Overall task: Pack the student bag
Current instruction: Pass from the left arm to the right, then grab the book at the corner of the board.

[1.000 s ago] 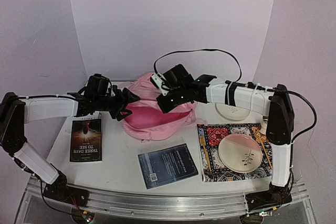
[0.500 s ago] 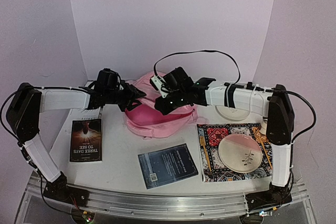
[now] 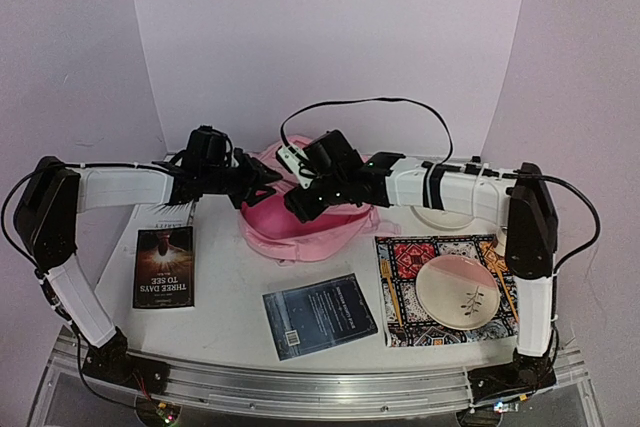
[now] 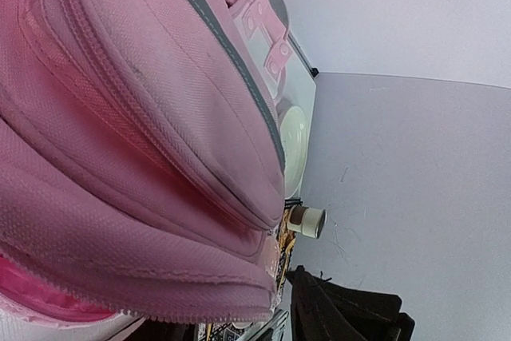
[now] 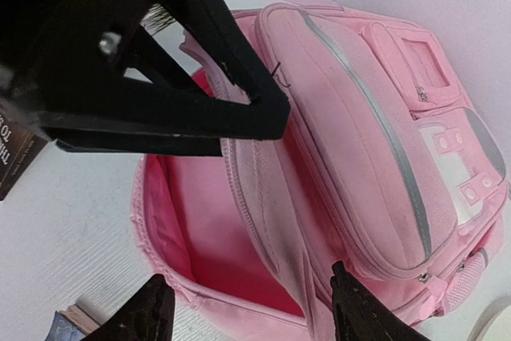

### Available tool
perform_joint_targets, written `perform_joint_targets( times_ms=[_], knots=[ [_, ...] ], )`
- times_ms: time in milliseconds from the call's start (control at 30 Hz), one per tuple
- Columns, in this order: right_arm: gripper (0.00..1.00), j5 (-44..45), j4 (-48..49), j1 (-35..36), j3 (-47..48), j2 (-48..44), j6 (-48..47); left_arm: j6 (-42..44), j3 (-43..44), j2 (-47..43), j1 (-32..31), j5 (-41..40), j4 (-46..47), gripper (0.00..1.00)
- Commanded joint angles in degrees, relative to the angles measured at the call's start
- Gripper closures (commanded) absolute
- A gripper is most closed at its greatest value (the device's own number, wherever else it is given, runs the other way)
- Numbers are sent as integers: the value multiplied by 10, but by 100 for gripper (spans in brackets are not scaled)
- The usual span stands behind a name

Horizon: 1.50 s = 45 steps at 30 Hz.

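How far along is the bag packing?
Done: student bag lies unzipped, pink lining showing, nothing visible inside. In hand: left end effector seems to pinch its flap; right end effector hovers open above. Left: black book and blue book lie on the table, unpacked.

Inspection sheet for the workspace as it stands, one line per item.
Surface: white table, items spread across it.
Job's things: bag lying mid-table, main compartment unzipped, pink lining showing, no contents visible; black book on the left; blue book at the front.
Clutter: mat on the right, carrying a pink plate; white plate behind the right arm.
Grippers: left gripper at the bag's opening rim, grip cannot be told; right gripper open, empty, facing the opening.
Cables: black cable loops high over the right arm.
Surroundings: lilac walls; metal rail at the near edge.
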Motion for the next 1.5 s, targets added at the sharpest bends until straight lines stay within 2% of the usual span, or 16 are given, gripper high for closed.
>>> perform_joint_targets(
  times_ms=[0, 233, 300, 400, 500, 633, 800, 1100, 1300, 1467],
  knots=[
    [42, 80, 14, 0, 42, 52, -31, -6, 37, -7, -3, 21, 46, 60],
    [94, 52, 25, -6, 73, 67, -21, 16, 12, -24, -4, 17, 44, 56],
    [100, 33, 26, -9, 69, 55, -6, 36, 0, -39, 0, 8, 30, 52],
    [100, 0, 26, -16, 55, 29, 18, 90, -17, -59, 12, -19, -31, 43],
    [100, -13, 26, -18, 42, 12, 38, 155, -21, -84, 27, -59, -135, 34],
    [100, -24, 26, -18, 31, 4, 51, 234, -20, -113, 35, -160, -261, 24],
    [100, -32, 28, -18, 27, 2, 55, 270, -22, -141, 35, -262, -384, 15],
    [100, -43, 33, -18, 29, 6, 53, 238, -60, -179, 24, -361, -531, 11],
    [100, -53, 37, -19, 25, 6, 55, 192, -59, -141, -48, -427, -605, 10],
    [100, -57, 39, -20, 19, 4, 55, 156, -79, -124, -74, -456, -614, 12]
  ],
)
